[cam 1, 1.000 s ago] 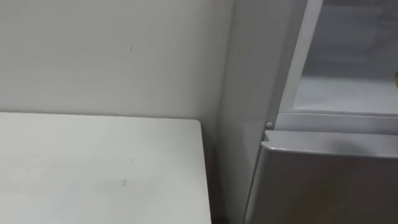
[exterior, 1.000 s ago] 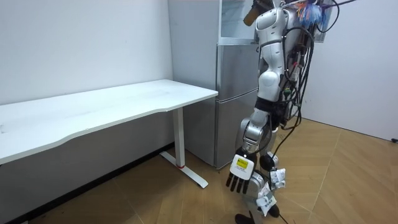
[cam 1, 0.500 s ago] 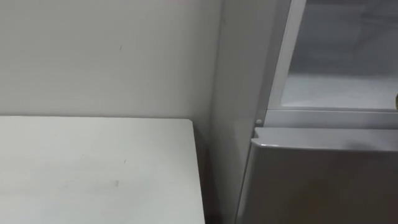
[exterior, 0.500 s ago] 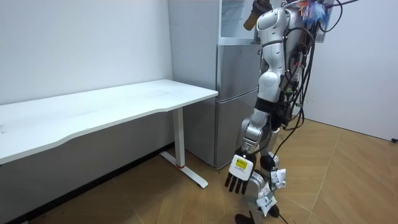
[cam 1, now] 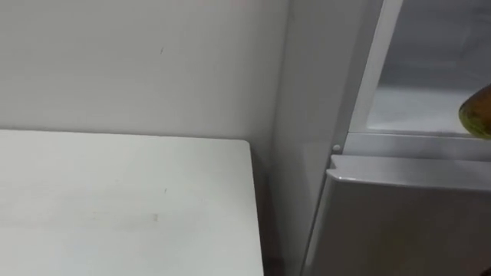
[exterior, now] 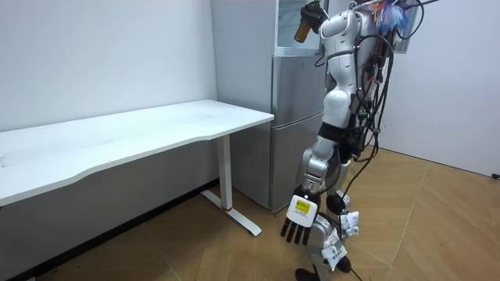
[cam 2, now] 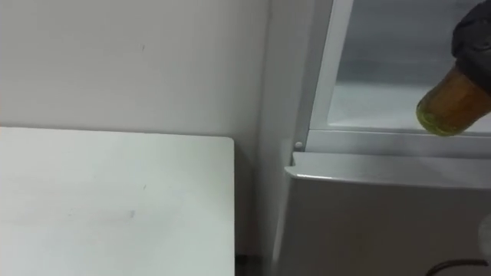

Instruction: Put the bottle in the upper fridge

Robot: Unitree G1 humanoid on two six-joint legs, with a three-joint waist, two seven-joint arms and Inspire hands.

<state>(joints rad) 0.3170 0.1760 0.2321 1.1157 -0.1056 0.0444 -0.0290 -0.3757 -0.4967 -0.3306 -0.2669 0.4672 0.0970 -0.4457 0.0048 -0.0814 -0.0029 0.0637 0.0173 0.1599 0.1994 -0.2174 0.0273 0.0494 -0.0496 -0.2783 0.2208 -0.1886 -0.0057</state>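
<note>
Stance: I have the robot standing close in front of the fridge (exterior: pixel 293 117), with the counter (cam 1: pixel 115 199) off to its left.
Right hand: my right hand (cam 2: pixel 472 38) is raised to the upper compartment, its dark fingers clamped round the top of the bottle (cam 2: pixel 453 103).
Left hand: the left hand (exterior: pixel 299 226) hangs low beside the leg with its fingers straight, and it holds nothing.
Bottle: it is tilted, its amber base pointing down and to the left, just above the sill (cam 2: pixel 383 142) at the mouth of the upper compartment. I cannot tell whether it has crossed onto the shelf (cam 2: pixel 376 103).
Fridge: the upper compartment is open and looks bare inside. The lower door (cam 2: pixel 383 222) is closed.
Stage: I judge this to be the last reach, with the placing not yet done.
Risk, sill: the base sits low and near the sill, so pushing straight in could knock it there and twist the bottle in the hand.
Risk, release: if I let go while it leans, it would likely tip, roll forward and drop out past the lower door.
Risk, grip: held by the top alone, the bottle may swing or slip.
Need: lift a little, level it, go deeper, then let go.
</note>
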